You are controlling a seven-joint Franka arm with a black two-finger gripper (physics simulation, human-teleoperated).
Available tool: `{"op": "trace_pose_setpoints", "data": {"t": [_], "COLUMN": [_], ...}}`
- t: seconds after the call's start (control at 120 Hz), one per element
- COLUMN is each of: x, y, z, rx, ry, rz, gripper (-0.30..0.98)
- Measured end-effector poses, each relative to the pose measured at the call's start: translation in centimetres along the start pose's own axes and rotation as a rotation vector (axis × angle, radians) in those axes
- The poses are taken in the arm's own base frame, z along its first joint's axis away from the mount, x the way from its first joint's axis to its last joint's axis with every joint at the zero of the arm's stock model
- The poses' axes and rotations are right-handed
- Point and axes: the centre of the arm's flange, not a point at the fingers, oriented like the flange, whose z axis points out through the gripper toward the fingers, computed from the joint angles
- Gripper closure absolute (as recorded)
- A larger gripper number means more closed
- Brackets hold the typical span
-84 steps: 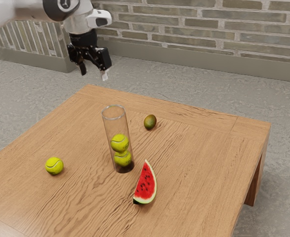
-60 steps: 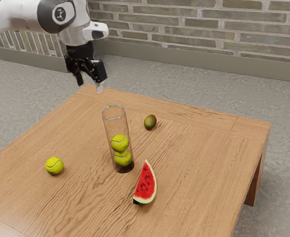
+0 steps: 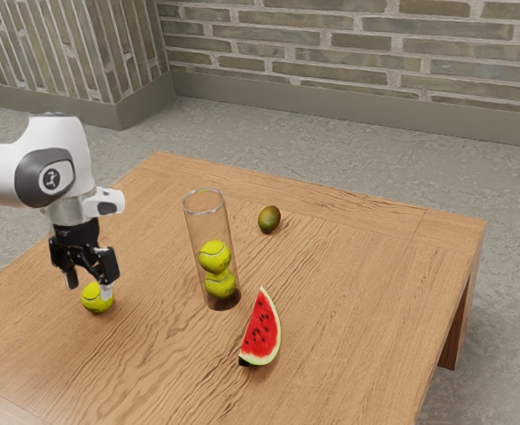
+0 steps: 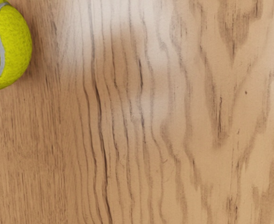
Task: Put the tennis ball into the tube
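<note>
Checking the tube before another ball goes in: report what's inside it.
Two tennis balls, stacked in the clear tube. Nothing hidden above them; the dark base covers whatever's beneath.

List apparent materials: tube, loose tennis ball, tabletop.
Tube: clear plastic or glass, smooth; the stacked balls show through.
Loose ball: likely felt, matte; fuzzy surface.
Tabletop: wood or veneer, slight sheen; dark grain lines, pale reflected patches.

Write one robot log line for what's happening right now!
tool: open, near loose ball | loose ball: on table, outside tube | tube: upright, two balls inside | melon, small fruit: on table
</note>
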Motion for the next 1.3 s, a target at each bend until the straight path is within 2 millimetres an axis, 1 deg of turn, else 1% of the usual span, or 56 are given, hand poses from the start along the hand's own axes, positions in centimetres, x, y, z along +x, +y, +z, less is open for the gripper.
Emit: {"op": "trace_pose_setpoints", "data": {"t": [0.067,0.108,0.158,0.317,0.392,0.517,0.575,0.692,0.817,0.975,1.083,1.15,1.225,1.3], "x": [0.3,0.8,1.2,2.5,3.2,5.2,5.7,5.7,5.8,5.9,6.0,6.1,6.3,6.5], "y": [-0.5,-1.5,-2.6,-6.0,-6.9,-6.5,-6.7,-7.9,-8.2,-9.1,-9.2,-9.2,-9.3,-9.2], "z": [1.6,2.8,3.6,5.5,5.9,6.8,6.9,6.9,7.3,8.5,8.7,9.0,9.7,9.9], "rx": [0.015,0.026,0.034,0.056,0.053,0.045,0.042,0.035,0.036,0.049,0.055,0.058,0.063,0.065], "ry": [-0.003,-0.001,0.010,0.054,0.079,0.118,0.133,0.157,0.162,0.152,0.157,0.155,0.146,0.149], "rz": [-0.006,-0.024,-0.046,-0.115,-0.145,-0.157,-0.166,-0.189,-0.188,-0.196,-0.190,-0.186,-0.186,-0.182], "gripper": [0.02,0.02,0.02,0.02,0.02,0.02,0.02,0.02,0.02,0.02,0.02,0.02,0.02,0.02]}}
